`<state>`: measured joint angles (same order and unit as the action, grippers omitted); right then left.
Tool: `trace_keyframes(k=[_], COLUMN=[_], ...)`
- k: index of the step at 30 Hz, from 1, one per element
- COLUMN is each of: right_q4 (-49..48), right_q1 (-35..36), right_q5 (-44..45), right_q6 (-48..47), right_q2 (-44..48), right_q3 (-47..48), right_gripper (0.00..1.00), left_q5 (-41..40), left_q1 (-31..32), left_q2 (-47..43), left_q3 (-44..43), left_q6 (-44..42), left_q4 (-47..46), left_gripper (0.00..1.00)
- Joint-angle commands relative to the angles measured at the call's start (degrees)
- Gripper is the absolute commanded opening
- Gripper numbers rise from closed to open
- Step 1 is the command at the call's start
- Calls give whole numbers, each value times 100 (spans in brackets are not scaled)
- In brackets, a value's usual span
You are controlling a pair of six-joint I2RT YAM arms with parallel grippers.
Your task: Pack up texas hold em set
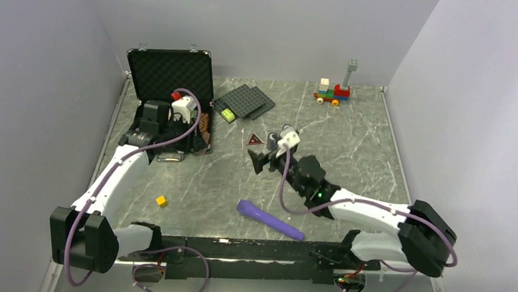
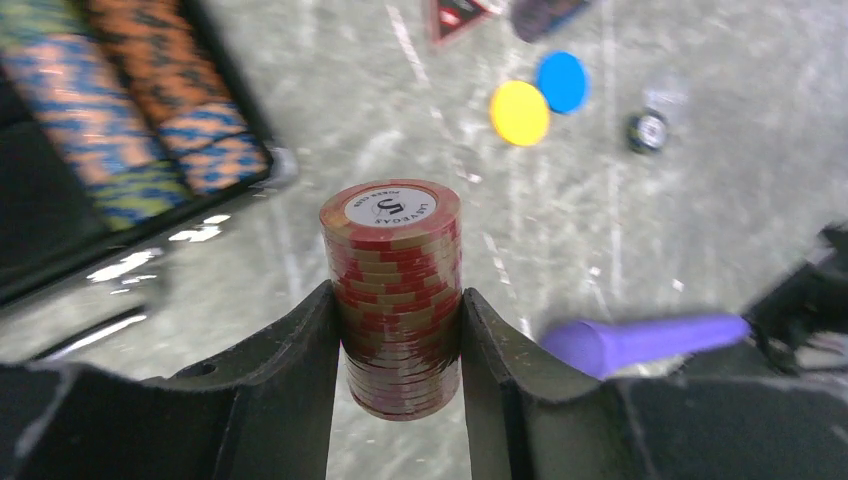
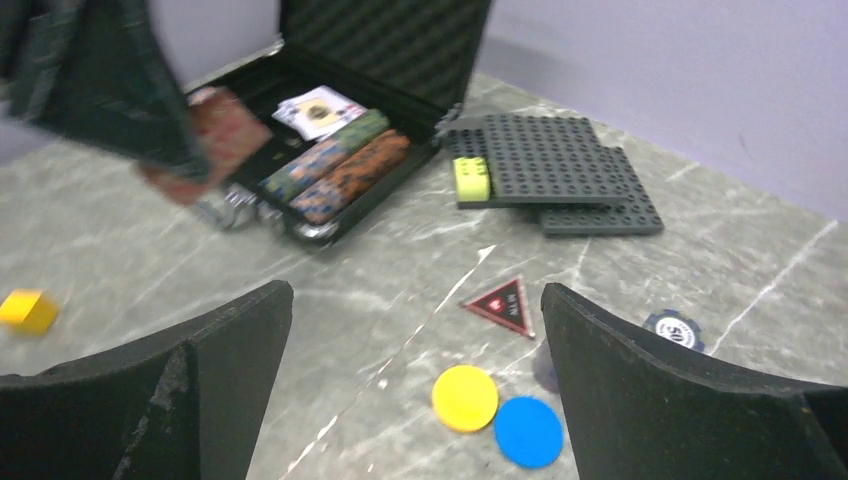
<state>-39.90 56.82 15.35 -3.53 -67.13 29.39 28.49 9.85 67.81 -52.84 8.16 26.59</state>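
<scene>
The case stands open at the counter's far left with cards and chip rows inside, the left gripper pinching a red chip stack nearby, the right gripper spread empty above unpacked discs and triangle.

From above, my left arm hides most of the case tray. Right wrist: red chip stack a blur; lone chip half behind my finger. Left wrist: triangle cut by top edge.
</scene>
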Motion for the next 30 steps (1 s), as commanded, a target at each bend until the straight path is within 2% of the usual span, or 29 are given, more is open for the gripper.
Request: trace_keyframes(k=[1, 8, 12, 16, 19, 25, 30], right_q4=[-672, -1038, -1363, -1764, -1750, -2069, -2063], right_q1=[-742, -1074, -1093, -1101, -1094, -1089, -1094], right_q5=[-1007, -1306, -1268, -1339, -1506, -1894, -2000], right_q6=[1135, 1533, 1715, 1914, 1950, 2177, 2221], right_q2=[-755, -1872, -1954, -1993, -2067, -2161, -2164], right_q3=[819, 2027, 1843, 1358, 1335, 1333, 1340], right_gripper=[100, 100, 100, 100, 100, 100, 99], left_q5=[-1345, -2798, -2635, -2418, -2225, -2268, -2580], left_q1=[-330, -925, -1453, -1643, -1842, -1939, -1942], left_q2=[-2, 1110, 1560, 1914, 2185, 2568, 3176], left_q3=[-766, -1930, -2233, -2227, -2399, -2527, -3127], left_q6=[-562, -1400, -1487, -1709, -1662, -1682, -1731], left_q4=[218, 900, 795, 359, 228, -155, -115], left_gripper=[0, 0, 0, 0, 0, 0, 0])
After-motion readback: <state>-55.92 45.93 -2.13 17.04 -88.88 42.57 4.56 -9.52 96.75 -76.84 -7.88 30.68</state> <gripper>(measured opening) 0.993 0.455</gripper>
